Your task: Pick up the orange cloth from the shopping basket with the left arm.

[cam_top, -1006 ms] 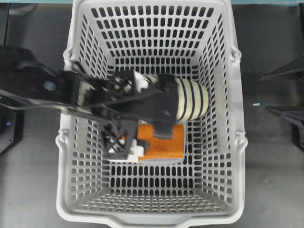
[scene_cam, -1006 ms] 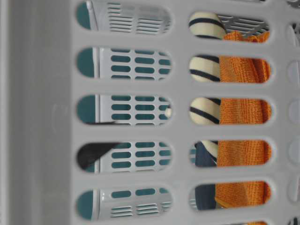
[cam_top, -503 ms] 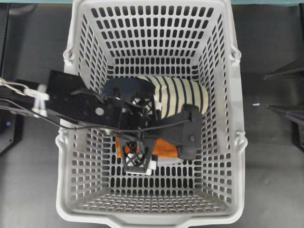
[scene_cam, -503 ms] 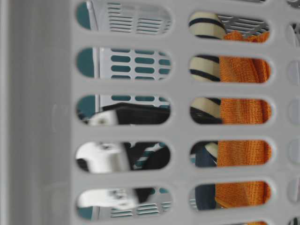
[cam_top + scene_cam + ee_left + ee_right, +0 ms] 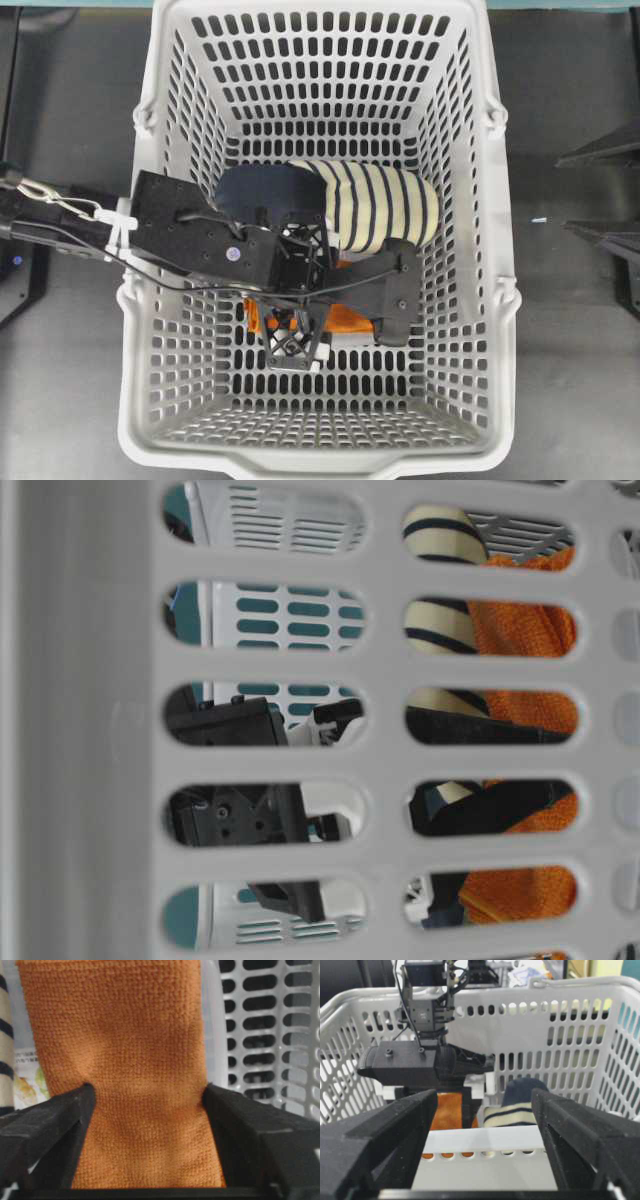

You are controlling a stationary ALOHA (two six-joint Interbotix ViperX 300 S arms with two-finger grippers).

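Down on a clear plastic container in the shopping basket (image 5: 160, 90) lies the orange cloth (image 5: 125, 1075), and in the left wrist view it fills the space between the two black fingers (image 5: 45, 1130) of the left pincer (image 5: 150, 1110). Each finger stands at one side edge of the cloth, which narrows a little where they meet it, so the jaws are wide apart and astride the fabric; whether they already press it cannot be told. From overhead, the left arm (image 5: 200, 240) reaches in over the basket's left rim and hides most of the cloth, leaving orange scraps beside the lattice frame. The right pincer (image 5: 482, 1125) hangs outside the basket with its jaws spread wide and nothing between them, facing the near wall.

Inside the basket, a cream-and-navy striped slipper (image 5: 385, 205) lies just beside the cloth, toward the far wall in the overhead view. A printed paper (image 5: 27, 1077) shows between slipper and cloth in the left wrist view. The basket sits on a dark desk (image 5: 570, 90).
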